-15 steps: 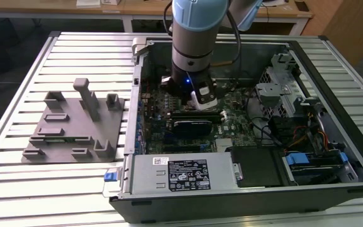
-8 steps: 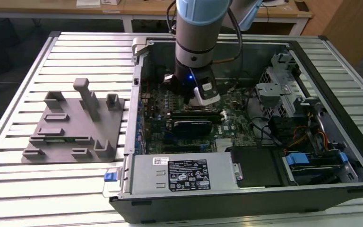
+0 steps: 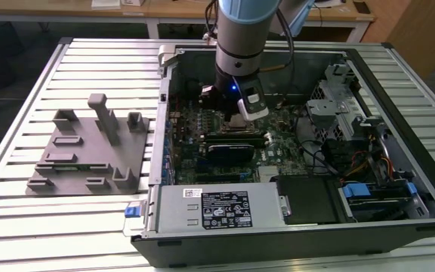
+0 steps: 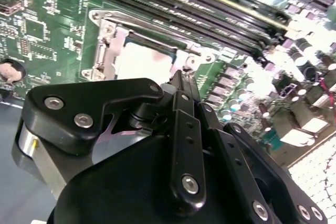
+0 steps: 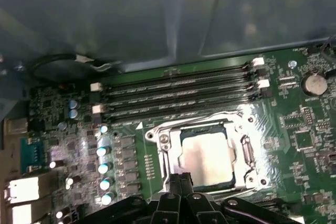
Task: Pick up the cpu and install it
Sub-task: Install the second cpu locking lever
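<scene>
The cpu point(image 5: 207, 157) is a pale silver square lying flat inside the motherboard socket, ringed by the socket's metal frame point(image 5: 244, 153). It also appears in the second wrist view as the cpu point(image 4: 143, 60) just beyond the fingertips. My gripper point(image 5: 180, 178) hovers over the near edge of the socket frame, its two black fingers pressed together with nothing between them. In the exterior view the gripper point(image 3: 233, 116) hangs low inside the open computer case point(image 3: 399, 85), over the middle of the green board.
Long black memory slots point(image 5: 178, 95) run beside the socket. Capacitors point(image 5: 104, 153) stand on its other side. A grey power supply point(image 3: 217, 207) and cables point(image 3: 331, 158) crowd the case. A grey parts fixture point(image 3: 89, 150) sits on the slatted table at the exterior view's left.
</scene>
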